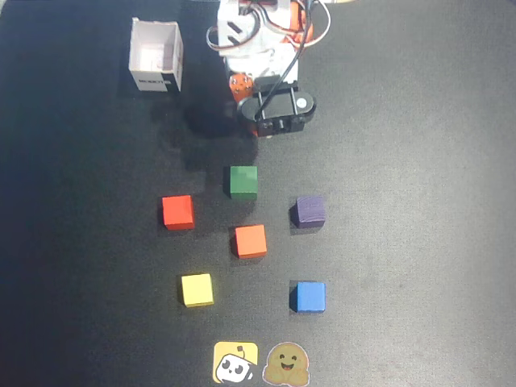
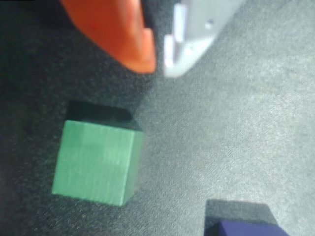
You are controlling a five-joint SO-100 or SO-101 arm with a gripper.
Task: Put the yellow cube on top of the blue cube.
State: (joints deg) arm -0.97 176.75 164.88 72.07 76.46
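Overhead view is showing the arm (image 1: 266, 56) sitting at the far edge of the dark worktop (image 1: 419, 201), with the end effector (image 1: 256, 129) hanging above bare surface near that edge. Wrist view is showing the end effector (image 2: 158, 66) with its orange finger (image 2: 123, 34) and white finger (image 2: 197, 34) standing nearly together, a narrow gap between the tips, gripping nothing.

Yellow cube (image 1: 197, 290) is resting toward the near edge, left of centre. Blue cube (image 1: 308, 297) is resting at a similar depth, right of centre, well apart from the yellow cube. Neither is touching another object.

Green cube (image 1: 242, 181) is lying closest to the end effector; wrist view is showing it (image 2: 96, 162) below the fingertips, apart from them. Red cube (image 1: 177, 212), orange cube (image 1: 251, 240) and purple cube (image 1: 308, 211) are occupying the middle. White box (image 1: 156, 55) is standing open near the far-left corner. Two stickers (image 1: 260, 364) are lying at the near edge.
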